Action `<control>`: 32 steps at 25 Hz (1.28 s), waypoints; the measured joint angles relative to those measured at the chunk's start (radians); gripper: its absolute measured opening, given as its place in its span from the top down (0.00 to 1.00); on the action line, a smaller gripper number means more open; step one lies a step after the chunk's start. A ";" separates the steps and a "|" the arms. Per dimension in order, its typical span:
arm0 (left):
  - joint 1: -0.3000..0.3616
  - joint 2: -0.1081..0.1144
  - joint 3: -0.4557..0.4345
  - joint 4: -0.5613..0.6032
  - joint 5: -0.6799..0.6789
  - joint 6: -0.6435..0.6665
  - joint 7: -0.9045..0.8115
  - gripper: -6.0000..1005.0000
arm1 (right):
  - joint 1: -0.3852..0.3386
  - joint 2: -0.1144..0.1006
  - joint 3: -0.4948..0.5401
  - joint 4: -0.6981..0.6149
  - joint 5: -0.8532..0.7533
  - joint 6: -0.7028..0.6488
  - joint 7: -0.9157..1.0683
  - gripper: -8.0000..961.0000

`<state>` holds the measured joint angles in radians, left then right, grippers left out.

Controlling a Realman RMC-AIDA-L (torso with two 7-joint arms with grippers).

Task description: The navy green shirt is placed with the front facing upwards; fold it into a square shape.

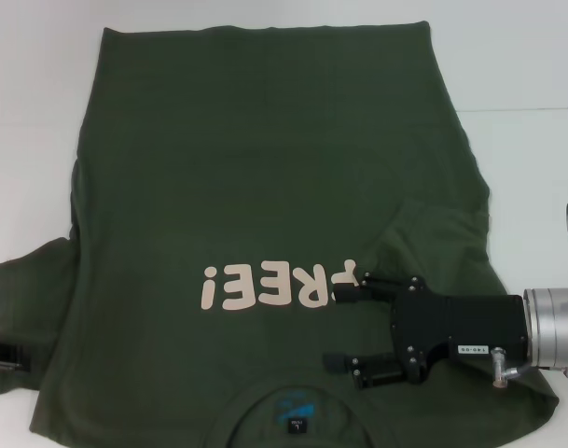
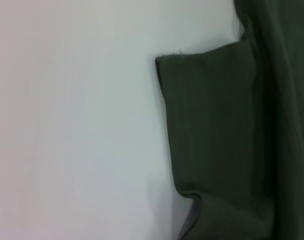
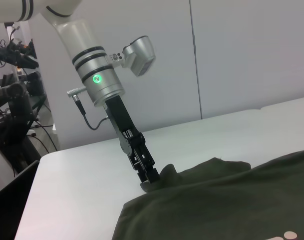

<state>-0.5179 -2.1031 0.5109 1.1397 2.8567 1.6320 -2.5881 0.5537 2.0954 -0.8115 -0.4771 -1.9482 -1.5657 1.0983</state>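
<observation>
The navy green shirt (image 1: pixel 265 187) is seen spread front-up on the white surface (image 1: pixel 27 112), its collar nearest the robot and its hem at the far edge. Inside the collar a blue print (image 1: pixel 296 408) and a small black tag (image 1: pixel 297 426) are visible. Just beyond them, the cream letters "FREE!" (image 1: pixel 265 287) are read upside down across the chest. The right pincer (image 1: pixel 344 327) is held over the chest on the right side, with its two black fingers (image 1: pixel 353 291) spread apart and nothing between them; the upper finger overlaps the first letter. Beside it, the right sleeve (image 1: pixel 433 243) is seen folded inward onto the body of the shirt. At the left edge, the left pincer (image 3: pixel 152 181) is found low at the left sleeve (image 2: pixel 211 120), its tip pressed into the cloth and apparently clenched on the sleeve's edge. The sleeve itself lies flat on the surface, extended outward from the body.
</observation>
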 joint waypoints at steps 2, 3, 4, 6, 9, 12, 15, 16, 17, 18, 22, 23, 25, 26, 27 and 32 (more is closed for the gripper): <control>0.002 0.000 0.001 0.000 0.000 -0.003 -0.001 0.19 | 0.000 0.000 0.000 0.000 0.000 0.001 0.000 0.02; 0.002 0.000 0.001 0.000 0.000 -0.003 -0.001 0.19 | 0.000 0.000 0.000 0.000 0.000 0.001 0.000 0.02; 0.002 0.000 0.001 0.000 0.001 -0.003 -0.001 0.19 | 0.000 0.000 0.000 0.000 0.000 0.001 0.000 0.02; 0.002 0.000 0.001 0.000 0.001 -0.003 -0.001 0.19 | 0.000 0.000 0.000 0.000 0.000 0.001 0.000 0.02; 0.003 0.000 0.002 0.000 0.001 -0.003 -0.001 0.19 | 0.000 0.000 0.000 0.000 0.000 0.001 0.000 0.02; 0.003 -0.001 0.004 0.000 0.001 -0.003 -0.001 0.19 | -0.001 0.000 0.000 0.000 0.000 0.001 0.000 0.02; 0.003 -0.001 0.005 -0.002 0.001 -0.002 -0.001 0.19 | -0.002 0.000 0.000 0.000 0.000 0.002 0.000 0.02; 0.003 -0.001 0.005 -0.002 0.001 -0.001 -0.001 0.19 | -0.002 0.000 0.000 0.000 0.000 0.002 0.000 0.02; 0.003 -0.001 0.005 -0.002 0.001 -0.001 -0.001 0.19 | -0.002 0.000 0.000 0.000 0.000 0.002 0.000 0.02; 0.003 -0.002 0.005 -0.003 0.001 0.001 -0.001 0.19 | -0.002 0.000 0.000 0.000 0.000 0.003 0.000 0.02; 0.000 -0.003 0.013 -0.009 0.001 0.006 -0.001 0.19 | -0.002 0.000 0.000 0.000 0.000 0.003 0.000 0.02; -0.001 -0.004 0.014 -0.011 0.001 0.006 -0.001 0.19 | -0.002 0.000 0.000 0.000 0.000 0.003 0.000 0.02; -0.003 -0.004 0.014 -0.013 0.001 0.006 -0.001 0.19 | -0.001 0.000 0.000 0.000 0.000 0.003 0.000 0.02; -0.004 -0.004 0.014 -0.013 0.001 0.006 -0.001 0.19 | -0.002 0.000 0.000 0.000 0.000 0.003 0.000 0.02; -0.005 -0.004 0.014 -0.013 0.001 0.006 -0.001 0.19 | -0.001 0.000 0.000 0.000 0.000 0.003 0.000 0.02; -0.007 -0.005 0.016 -0.014 0.001 0.006 -0.001 0.19 | -0.001 0.000 0.000 0.000 0.000 0.003 0.000 0.02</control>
<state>-0.5252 -2.1077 0.5273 1.1259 2.8577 1.6377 -2.5894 0.5522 2.0954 -0.8114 -0.4771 -1.9482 -1.5631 1.0983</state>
